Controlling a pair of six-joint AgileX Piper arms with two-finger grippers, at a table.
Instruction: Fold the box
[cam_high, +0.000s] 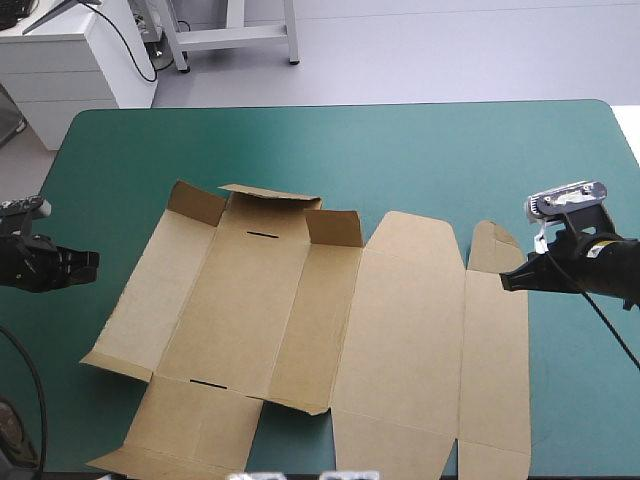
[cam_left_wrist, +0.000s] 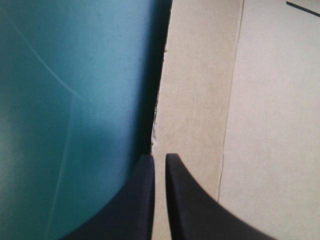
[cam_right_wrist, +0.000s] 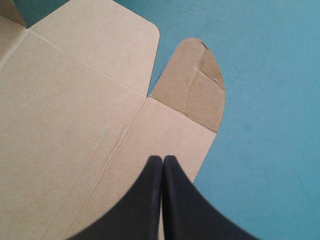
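The brown box (cam_high: 300, 330) lies opened out across the middle of the teal-green bench (cam_high: 420, 140) and reaches its 6 o'clock edge. Three short flaps (cam_high: 335, 228) stand up at the box's 12 o'clock end.

The thin board looks light. It seems stiff across each panel but ready to bend along its scored creases, and it is likely to slide on the cover if pushed. A free outer edge or a side panel close to a crease looks the soundest place to take hold. The creased, rounded tab (cam_right_wrist: 197, 85) looks weak.

The left gripper (cam_high: 95, 262) waits at the box's 9 o'clock, just short of the long edge of the side panel. Its fingers are nearly together with a thin slit between them, and that edge runs straight toward the slit; they hold nothing. The right gripper (cam_high: 505, 282) sits at 3 o'clock over the outermost strip, just beside the tab, with its fingers pressed into one point. They do not touch the board.
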